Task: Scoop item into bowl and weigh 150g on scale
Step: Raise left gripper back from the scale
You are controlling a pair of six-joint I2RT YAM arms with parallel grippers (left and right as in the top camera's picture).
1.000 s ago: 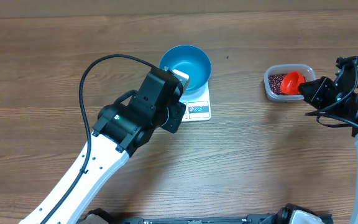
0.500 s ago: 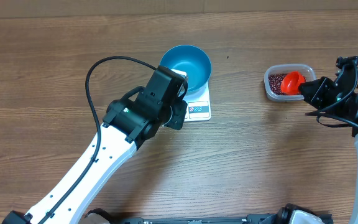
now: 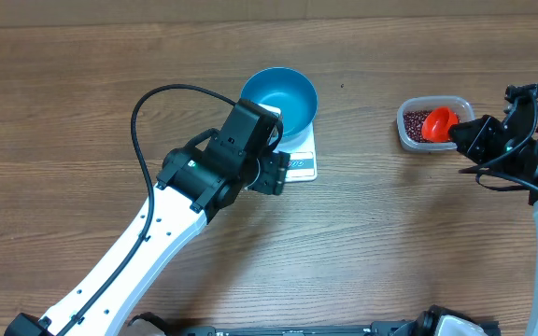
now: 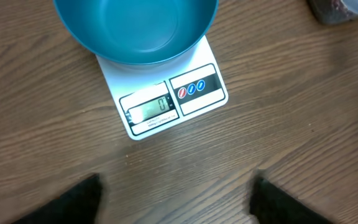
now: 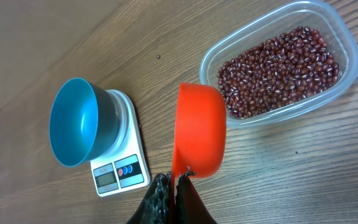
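Beans [image 5: 278, 71] are waiting beyond the right gripper [image 5: 171, 193], which is clenching the scoop [image 5: 199, 130]. The left gripper [image 4: 176, 202], just shut, is spreading empty before the zeroed scale [image 4: 166, 102], so scooping looks next.

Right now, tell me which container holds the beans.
The clear rectangular tub, full of maroon beans; the blue bowl on the scale is empty.

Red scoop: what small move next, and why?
Probably lower the red scoop into the beans: the right gripper holds it at their container, and the blue bowl sits empty on the scale, reading zero.
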